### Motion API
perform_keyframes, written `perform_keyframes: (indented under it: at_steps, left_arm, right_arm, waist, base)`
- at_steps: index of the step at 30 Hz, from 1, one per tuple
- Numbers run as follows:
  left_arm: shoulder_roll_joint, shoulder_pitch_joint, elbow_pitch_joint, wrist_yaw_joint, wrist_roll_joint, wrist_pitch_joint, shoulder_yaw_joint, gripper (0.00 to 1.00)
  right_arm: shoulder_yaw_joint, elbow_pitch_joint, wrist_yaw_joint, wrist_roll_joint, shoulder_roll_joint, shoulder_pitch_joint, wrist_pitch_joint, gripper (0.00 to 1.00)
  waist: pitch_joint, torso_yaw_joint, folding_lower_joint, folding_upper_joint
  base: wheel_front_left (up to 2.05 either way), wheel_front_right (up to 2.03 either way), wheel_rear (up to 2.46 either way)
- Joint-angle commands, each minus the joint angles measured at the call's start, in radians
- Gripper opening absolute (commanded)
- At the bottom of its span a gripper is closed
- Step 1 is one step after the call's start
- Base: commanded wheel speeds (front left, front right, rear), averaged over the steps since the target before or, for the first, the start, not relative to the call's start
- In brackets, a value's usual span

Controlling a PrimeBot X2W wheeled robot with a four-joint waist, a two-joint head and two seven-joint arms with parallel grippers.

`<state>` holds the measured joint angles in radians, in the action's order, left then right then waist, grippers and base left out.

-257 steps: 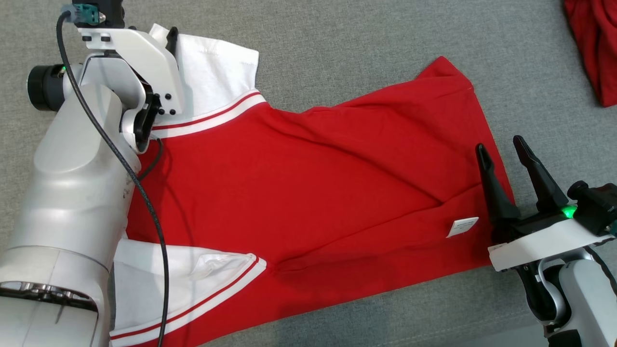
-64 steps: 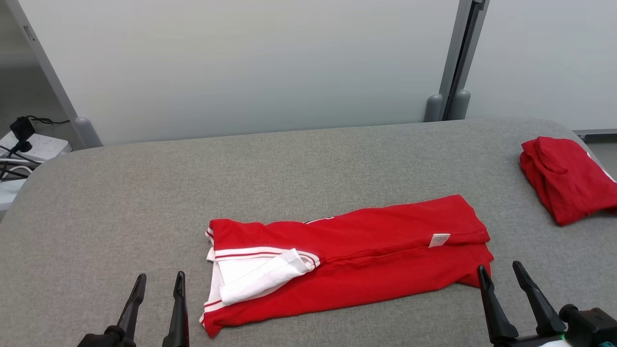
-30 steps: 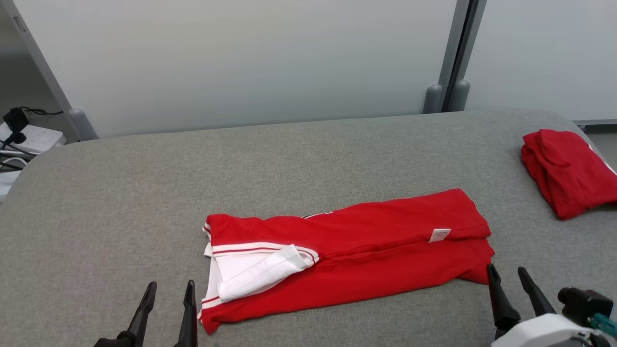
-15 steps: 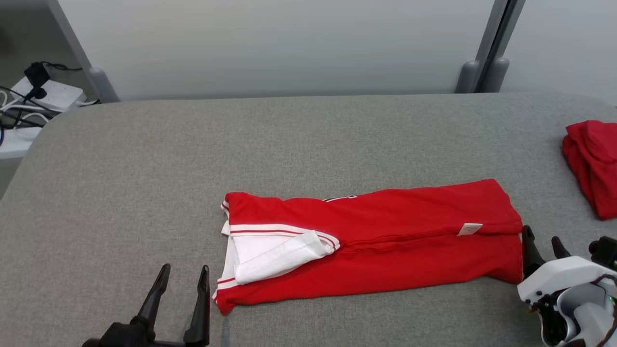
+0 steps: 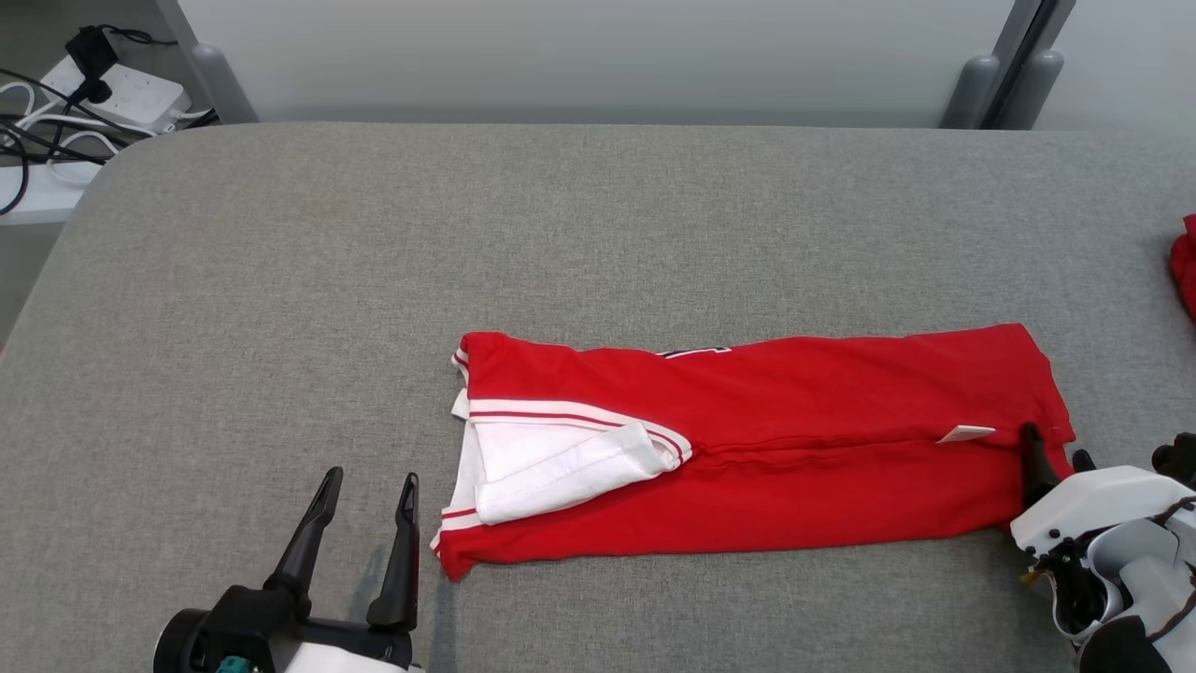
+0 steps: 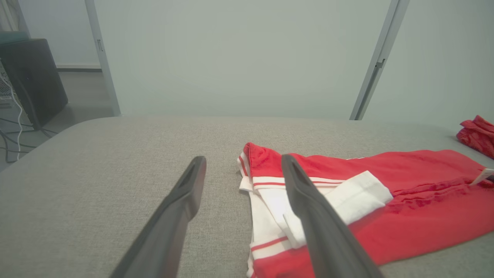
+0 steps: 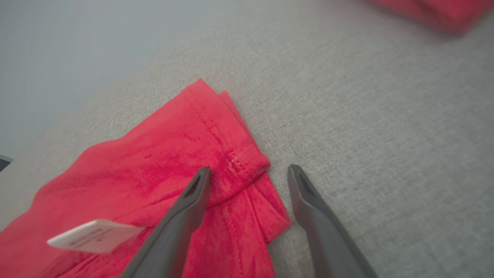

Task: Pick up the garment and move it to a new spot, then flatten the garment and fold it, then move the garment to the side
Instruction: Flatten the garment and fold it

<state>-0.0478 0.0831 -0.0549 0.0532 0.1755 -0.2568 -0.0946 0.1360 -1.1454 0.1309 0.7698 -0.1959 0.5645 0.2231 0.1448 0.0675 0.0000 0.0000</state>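
The garment (image 5: 794, 411) is a red shirt with white, red-striped sleeves, folded lengthwise into a long strip across the middle of the grey table (image 5: 374, 280). My left gripper (image 5: 370, 477) stands open just left of its sleeve end, apart from the cloth. In the left wrist view the left gripper (image 6: 243, 159) has its right finger in front of the white sleeve of the garment (image 6: 417, 181). My right gripper (image 5: 1056, 446) is open at the hem end. In the right wrist view the right gripper (image 7: 250, 170) straddles the hem corner of the garment (image 7: 154, 162), beside a white label (image 7: 94, 235).
A second red garment (image 5: 1187, 271) lies bunched at the table's far right edge. A power strip with cables (image 5: 112, 84) sits on the floor beyond the table's back left corner. Grey partition posts (image 5: 1004, 84) stand behind the table.
The head camera has tilted down and turned. My right gripper has stayed by the garment's hem corner. My left gripper has risen and moved away from the garment. Both stay open.
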Motion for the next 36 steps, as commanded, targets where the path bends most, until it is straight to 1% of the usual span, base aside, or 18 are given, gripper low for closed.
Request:
perform_keyframes:
  at_steps: [1,4,5,6,7,8,12,16,22,30,32,36]
  left_arm:
    - [-0.002,-0.044,0.023,0.008,-0.005,-0.005,0.028,1.00]
    - [-0.002,-0.052,0.021,0.008,-0.007,-0.005,0.027,1.00]
    - [-0.002,-0.054,0.020,0.008,-0.006,-0.005,0.027,1.00]
    - [-0.002,-0.055,0.019,0.008,-0.005,-0.005,0.026,1.00]
    - [-0.002,-0.056,0.018,0.008,-0.004,-0.005,0.026,1.00]
    - [-0.002,-0.057,0.018,0.007,-0.002,-0.005,0.025,1.00]
    - [-0.002,-0.059,0.014,0.005,0.005,-0.005,0.024,1.00]
    - [-0.002,-0.059,0.014,0.003,0.010,-0.005,0.024,1.00]
    - [-0.002,-0.055,0.022,0.000,0.014,-0.005,0.024,1.00]
    - [-0.002,-0.057,0.027,-0.006,0.025,-0.005,0.024,1.00]
    - [-0.002,-0.055,0.027,-0.008,0.029,-0.005,0.023,1.00]
    - [-0.002,-0.056,0.026,-0.010,0.035,-0.005,0.020,1.00]
  right_arm:
    - [0.023,0.009,0.000,0.008,-0.003,0.016,-0.004,1.00]
    - [0.039,-0.015,0.000,0.024,0.004,0.023,-0.018,1.00]
    - [0.046,-0.020,0.000,0.029,0.007,0.025,-0.024,0.69]
    - [0.052,-0.022,0.000,0.033,0.007,0.026,-0.024,0.41]
    - [0.056,-0.023,0.000,0.040,0.009,0.027,-0.025,0.24]
    - [0.066,-0.022,0.000,0.045,0.012,0.026,-0.033,0.00]
    - [0.095,-0.007,0.000,0.070,0.009,0.022,-0.044,0.00]
    - [0.118,0.012,0.000,0.086,-0.013,0.020,-0.016,0.00]
    - [0.111,0.027,0.000,0.117,-0.071,0.009,0.024,0.00]
    - [0.093,0.063,0.000,0.135,-0.154,-0.011,0.038,0.00]
    - [0.100,0.121,0.000,0.131,-0.166,-0.022,0.038,0.00]
    - [0.115,0.261,0.000,0.159,-0.154,-0.058,0.038,0.00]
  waist:
    - [0.002,0.002,0.0000,0.0000]
    - [0.006,0.004,0.0000,0.0000]
    - [0.007,0.004,0.0000,0.0000]
    - [0.007,0.004,0.0000,0.0000]
    - [0.007,0.005,0.0000,0.0000]
    - [0.007,0.005,0.0000,0.0000]
    - [0.004,0.004,0.0000,0.0000]
    - [0.000,0.002,0.0000,0.0000]
    - [-0.001,-0.006,0.0000,0.0000]
    - [-0.007,-0.026,0.0000,0.0000]
    - [-0.010,-0.032,0.0000,0.0000]
    - [-0.015,-0.037,0.0000,0.0000]
  base:
    - [0.00,0.00,0.00]
    - [0.00,0.00,0.00]
    - [0.00,0.00,0.00]
    - [0.00,0.00,0.00]
    - [0.00,0.00,0.00]
    - [0.00,0.00,0.00]
    - [0.00,0.00,0.00]
    - [0.00,0.00,0.00]
    - [0.00,0.00,0.00]
    - [0.00,0.00,0.00]
    - [0.00,0.00,0.00]
    - [0.00,0.00,0.00]
